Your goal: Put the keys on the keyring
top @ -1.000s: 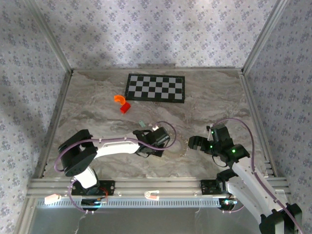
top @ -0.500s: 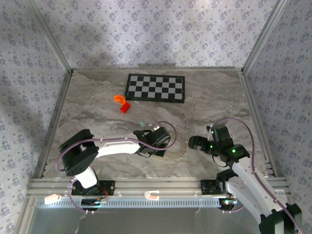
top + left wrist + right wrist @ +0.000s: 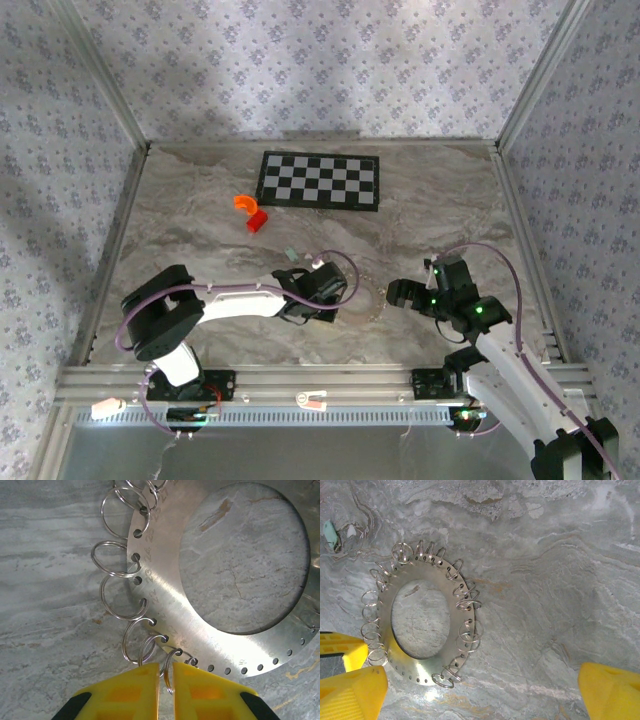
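The keyring (image 3: pixel 165 605) is a flat silvery metal disc with a big round hole, a row of small holes, and several thin split rings along its rim. It lies on the marble table, also in the right wrist view (image 3: pixel 465 630). My left gripper (image 3: pixel 166 680) is shut on one split ring (image 3: pixel 170 667) at the disc's edge, which stands upright between the yellow fingers (image 3: pixel 135 690). The key, a tiny teal piece (image 3: pixel 330 534), lies on the table beyond the disc (image 3: pixel 291 254). My right gripper (image 3: pixel 480 695) is open, hovering just to the right of the disc, holding nothing.
A black-and-white checkerboard (image 3: pixel 320 180) lies at the back of the table. An orange curved piece (image 3: pixel 243 202) and a red piece (image 3: pixel 257 221) sit in front of its left end. Metal rails and patterned walls enclose the table.
The left wrist has shifted slightly to the left. The right arm has stayed where it was.
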Robot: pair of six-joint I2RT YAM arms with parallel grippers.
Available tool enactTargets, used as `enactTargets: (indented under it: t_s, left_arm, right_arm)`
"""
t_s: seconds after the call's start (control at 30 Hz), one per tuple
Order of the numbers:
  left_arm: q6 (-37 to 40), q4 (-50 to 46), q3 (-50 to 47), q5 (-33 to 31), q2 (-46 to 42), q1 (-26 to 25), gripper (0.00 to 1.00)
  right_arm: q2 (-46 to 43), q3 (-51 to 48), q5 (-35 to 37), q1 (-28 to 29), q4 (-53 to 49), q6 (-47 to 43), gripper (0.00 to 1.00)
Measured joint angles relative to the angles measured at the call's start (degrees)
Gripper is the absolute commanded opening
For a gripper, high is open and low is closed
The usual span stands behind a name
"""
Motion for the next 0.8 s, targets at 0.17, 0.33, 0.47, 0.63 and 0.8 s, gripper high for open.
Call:
enactTargets:
  t_s: [0.17, 0.33, 0.47, 0.63, 0.8]
  left_arm:
    - [-0.4, 0.9, -1.0, 0.2, 0.0, 0.3, 0.15]
    - [-0.6, 2.1, -1.4, 0.9, 0.0, 0.6, 0.15]
    - [-0.6, 2.8, -1.4, 1.5, 0.1, 0.6, 0.16]
    - [-0.6, 3.2, -1.4, 2.2, 0.3, 0.6, 0.16]
    - [-0.6, 3.4, -1.4, 2.6, 0.3, 0.6, 0.17]
  right_arm:
    - [0.0, 0.0, 0.0, 0.0, 0.7, 0.0, 1.00]
    - [0.0, 0.0, 0.0, 0.0, 1.1, 0.0, 1.00]
    - [0.0, 0.0, 0.0, 0.0, 1.4, 0.0, 1.00]
    - [0.0, 0.0, 0.0, 0.0, 1.6, 0.0, 1.00]
    - [0.0, 0.0, 0.0, 0.0, 1.6, 0.0, 1.00]
